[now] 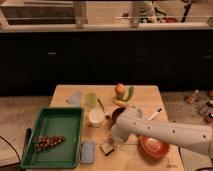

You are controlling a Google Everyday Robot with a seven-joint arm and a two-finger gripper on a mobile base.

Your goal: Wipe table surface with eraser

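The eraser (107,147), a small block with a tan top and a dark underside, lies tilted on the light wooden table surface (146,96) near its front edge, right of a blue-grey pad. My gripper (113,141) is right at the eraser's upper right side, touching or almost touching it. The white arm (165,132) reaches in from the right and bends down to it. The gripper's tip is pale and merges with the eraser.
A green tray (50,111) with grapes (47,142) fills the front left. A blue-grey pad (88,151), white cup (96,118), green cup (91,99), dark bowl (118,113), orange bowl (152,146), fruit (120,90) and a white-handled brush (155,114) crowd the table.
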